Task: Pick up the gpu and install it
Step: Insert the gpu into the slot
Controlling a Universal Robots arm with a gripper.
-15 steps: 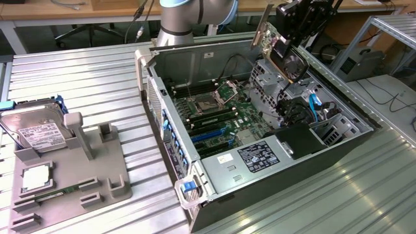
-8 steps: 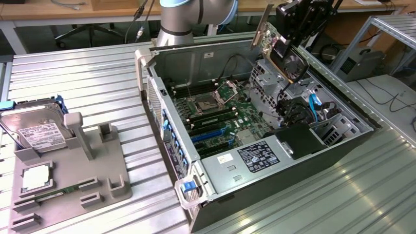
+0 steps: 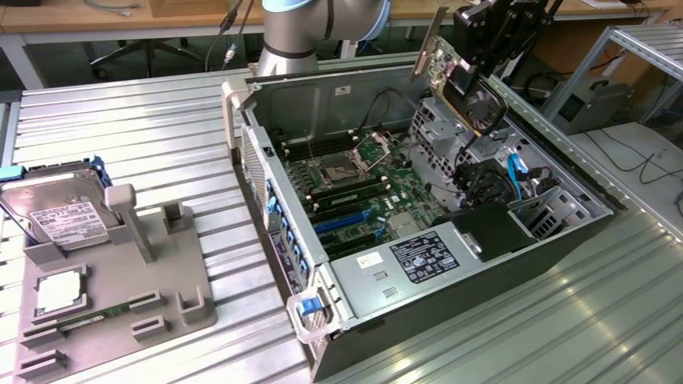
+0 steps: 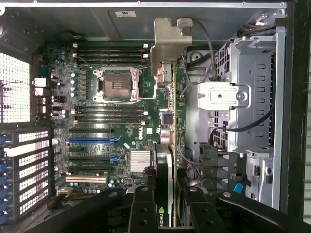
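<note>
The gripper (image 3: 493, 44) is clamping shut on the gpu (image 3: 477, 102), holding it above the open case (image 3: 449, 328). By my judgement, it is needing careful squaring to the blue slot (image 4: 91, 139).

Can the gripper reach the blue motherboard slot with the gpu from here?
Likely yes: the case lies open, the gripper holds the gpu above it, and the blue slot looks free of cables.

Bright, even overhead room light in the exterior view, pale glare streaks on the ribbed metal table (image 3: 597, 320), computer case (image 3: 363, 316) interior in soft shadow, wrist view dimmer, perforated rear panel (image 4: 14, 87) blown out white, gpu (image 4: 167, 48) bracket catching highlights, gripper (image 4: 167, 196) near-black in shade.
</note>
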